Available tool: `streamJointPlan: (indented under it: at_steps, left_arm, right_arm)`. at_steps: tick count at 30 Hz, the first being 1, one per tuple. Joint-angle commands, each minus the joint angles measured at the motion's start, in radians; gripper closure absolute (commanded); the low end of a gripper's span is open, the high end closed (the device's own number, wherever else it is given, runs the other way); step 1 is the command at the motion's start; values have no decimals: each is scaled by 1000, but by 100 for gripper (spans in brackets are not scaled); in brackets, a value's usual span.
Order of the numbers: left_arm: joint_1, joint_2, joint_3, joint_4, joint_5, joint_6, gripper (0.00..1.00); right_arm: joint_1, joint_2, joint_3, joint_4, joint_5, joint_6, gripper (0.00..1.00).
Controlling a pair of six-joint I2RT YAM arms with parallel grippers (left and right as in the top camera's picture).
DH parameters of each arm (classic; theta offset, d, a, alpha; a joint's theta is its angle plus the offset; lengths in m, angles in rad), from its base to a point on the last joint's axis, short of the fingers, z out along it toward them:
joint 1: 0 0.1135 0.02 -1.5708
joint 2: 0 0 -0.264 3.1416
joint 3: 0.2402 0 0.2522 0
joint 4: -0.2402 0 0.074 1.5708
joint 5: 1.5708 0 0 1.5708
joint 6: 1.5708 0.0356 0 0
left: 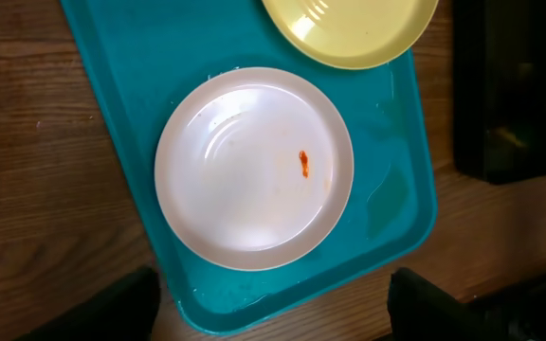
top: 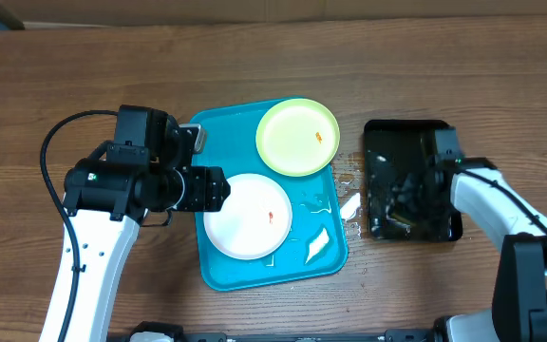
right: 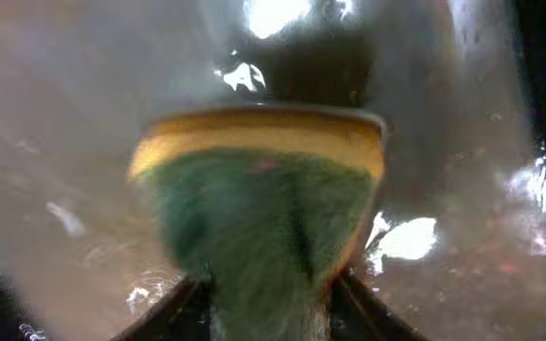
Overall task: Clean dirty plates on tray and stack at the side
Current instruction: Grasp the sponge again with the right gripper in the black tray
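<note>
Leftmost, the left hand (top: pixel 218 190) hangs spread and empty over the left edge of the round white plate (top: pixel 248 217), which lies, smeared orange-red, in the large turquoise rectangular plastic tray (top: pixel 218 271) on the wooden counter (top: pixel 65 76). Next, the round light-green plate (top: pixel 297 136) sits at the tray's far right corner. Rightmost, the right hand (top: pixel 406 196) is down in the small black tray (top: pixel 402 133), clenched on a yellow-and-green sponge (right: pixel 263 189).

Left of the tray (top: pixel 209 274), the left arm (top: pixel 126 180) has black joint housings, a white link and a looping black cable (top: pixel 49 152). Right of the tray, the right arm (top: pixel 478 190) has a white link and black joints.
</note>
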Motion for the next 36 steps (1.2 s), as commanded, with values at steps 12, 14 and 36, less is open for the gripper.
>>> streamJointPlan:
  at_steps: [12, 14, 36]
  left_arm:
    - [-1, 50, -192, 95, -148, -45, 24]
    - [-1, 73, -230, 122, -149, -45, 24]
    - [-1, 333, -352, 346, -272, -80, 60]
  right_arm:
    - [5, 6, 98, -134, -4, 10, 66]
    - [5, 6, 126, -166, -4, -9, 63]
    - [5, 6, 146, -274, -5, -38, 53]
